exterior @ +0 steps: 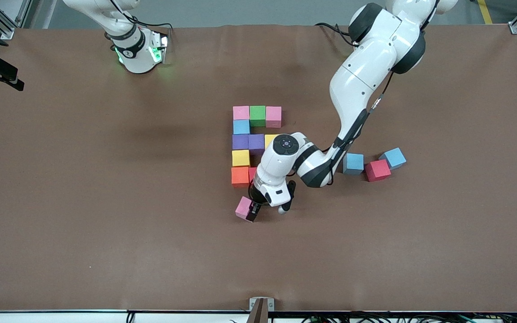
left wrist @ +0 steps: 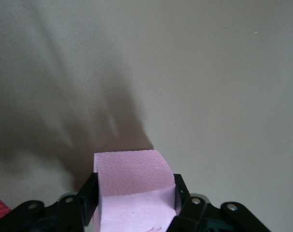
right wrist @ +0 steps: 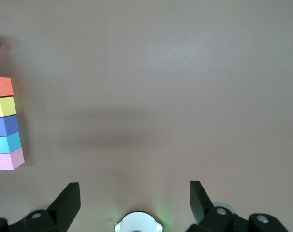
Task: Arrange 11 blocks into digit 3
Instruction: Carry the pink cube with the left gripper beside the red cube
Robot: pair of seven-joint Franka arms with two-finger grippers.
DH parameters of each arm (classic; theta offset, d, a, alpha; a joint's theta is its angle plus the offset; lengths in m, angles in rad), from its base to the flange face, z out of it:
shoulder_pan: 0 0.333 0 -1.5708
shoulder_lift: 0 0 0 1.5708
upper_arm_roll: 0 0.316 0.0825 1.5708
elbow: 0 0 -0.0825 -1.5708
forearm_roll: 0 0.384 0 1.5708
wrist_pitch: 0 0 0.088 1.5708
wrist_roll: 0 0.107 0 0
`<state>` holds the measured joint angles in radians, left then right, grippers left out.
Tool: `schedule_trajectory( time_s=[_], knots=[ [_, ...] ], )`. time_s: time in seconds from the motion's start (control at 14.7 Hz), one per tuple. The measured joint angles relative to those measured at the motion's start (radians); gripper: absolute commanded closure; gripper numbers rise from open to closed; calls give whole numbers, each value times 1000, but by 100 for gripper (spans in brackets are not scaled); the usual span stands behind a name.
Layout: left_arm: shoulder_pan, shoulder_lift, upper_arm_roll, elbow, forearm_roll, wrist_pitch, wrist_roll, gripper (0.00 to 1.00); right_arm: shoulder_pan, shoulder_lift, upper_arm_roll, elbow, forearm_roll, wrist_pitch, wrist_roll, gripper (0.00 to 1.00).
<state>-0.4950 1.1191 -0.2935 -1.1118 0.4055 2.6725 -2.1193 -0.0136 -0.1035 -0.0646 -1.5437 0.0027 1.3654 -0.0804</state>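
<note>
I have left tool [exterior: 253, 212] closing on pink block [exterior: 243, 207], just nearer camera than orange block [exterior: 240, 176]; likely last piece for digit 3 [exterior: 250, 146] bottom bar; right tool [right wrist: 135, 198] spread wide, empty, arm waiting.

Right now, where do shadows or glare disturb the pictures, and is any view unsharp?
Front view: soft arm shadows on the table, no glare. Left wrist view: dark shadow above the pink block in the left tool, block sharp. Right wrist view: faint shadow band, green glow near the right tool.
</note>
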Motion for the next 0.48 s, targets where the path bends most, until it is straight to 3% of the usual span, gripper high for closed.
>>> schedule_trajectory(
  time_s=[0.27,0.48],
  knots=[
    [14,-17,1,21,-69,-29,2,71,0,-1,2,1,0,-1,0,0],
    [53,-67,2,30,-139,-137,3,71,0,-1,5,1,0,-1,0,0]
  ],
)
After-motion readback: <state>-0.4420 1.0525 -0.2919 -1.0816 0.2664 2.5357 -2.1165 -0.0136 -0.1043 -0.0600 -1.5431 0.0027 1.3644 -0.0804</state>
